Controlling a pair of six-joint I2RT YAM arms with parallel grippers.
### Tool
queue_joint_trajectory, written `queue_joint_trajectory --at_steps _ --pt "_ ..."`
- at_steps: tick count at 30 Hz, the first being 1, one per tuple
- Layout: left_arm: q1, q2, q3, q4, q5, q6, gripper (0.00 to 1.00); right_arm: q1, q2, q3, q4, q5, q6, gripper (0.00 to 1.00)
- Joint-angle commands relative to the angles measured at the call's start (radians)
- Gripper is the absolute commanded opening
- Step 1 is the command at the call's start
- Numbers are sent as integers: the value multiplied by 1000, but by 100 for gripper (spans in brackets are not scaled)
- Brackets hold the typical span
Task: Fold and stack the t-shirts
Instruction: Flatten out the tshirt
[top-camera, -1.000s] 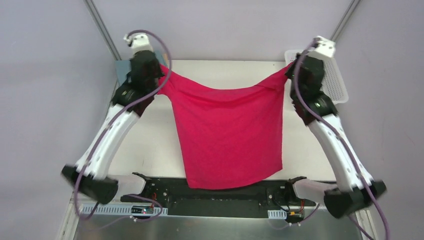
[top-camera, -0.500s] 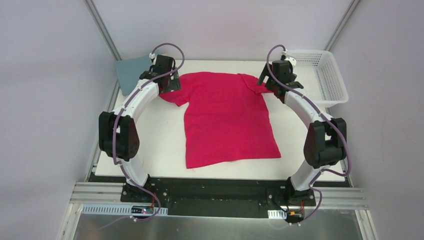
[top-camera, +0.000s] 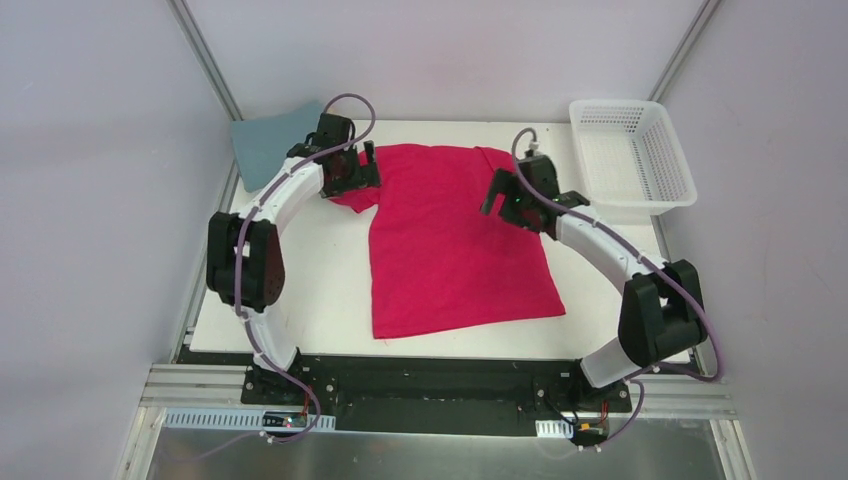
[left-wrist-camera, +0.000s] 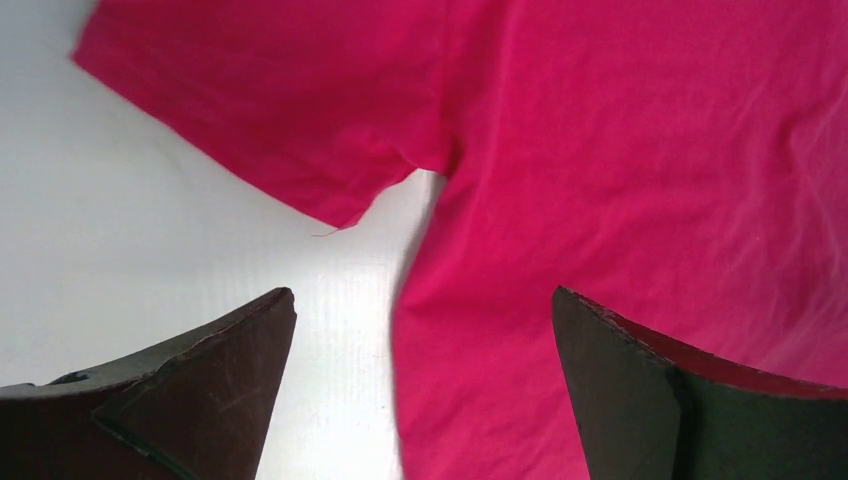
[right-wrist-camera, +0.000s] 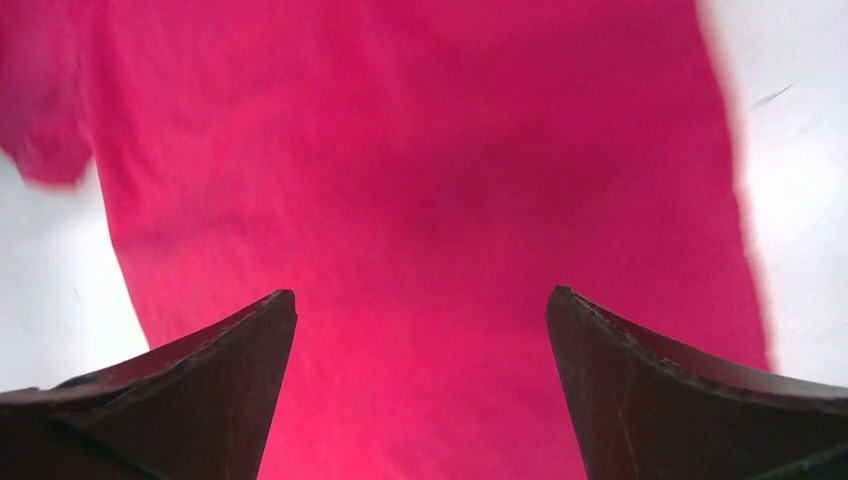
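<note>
The pink shirt (top-camera: 455, 240) lies flat on the table (top-camera: 310, 270), with the basket (top-camera: 680, 165) apart at its far right and a folded teal shirt (top-camera: 265, 140) at its far left, while the left gripper (left-wrist-camera: 424, 300), by its sleeve, and the right gripper (right-wrist-camera: 420, 298) hover over it, jaws spread.

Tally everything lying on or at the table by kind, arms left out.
T-shirts: 2 (crimson-pink t-shirt spread flat; teal-grey folded t-shirt at the far left corner)
Baskets: 1 (white mesh basket at the far right corner)
Total: 3
</note>
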Motion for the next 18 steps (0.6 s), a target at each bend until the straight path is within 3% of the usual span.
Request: queue_joint_trajectory --at_steps 1,6,10,14,18 --pt "-7 93 75 48 150 9 99 135 -12 -56 -69 -70 92 99" --pt "-7 289 259 51 173 48 99 248 -6 -158 -27 -149 175 99" --pt "-7 395 311 52 208 25 99 269 9 -220 11 -198 231 99" --pt "-7 400 269 52 170 5 99 267 35 -240 -10 -127 246 99" --pt "-7 333 135 52 152 -40 99 217 71 -225 -59 -44 242 100"
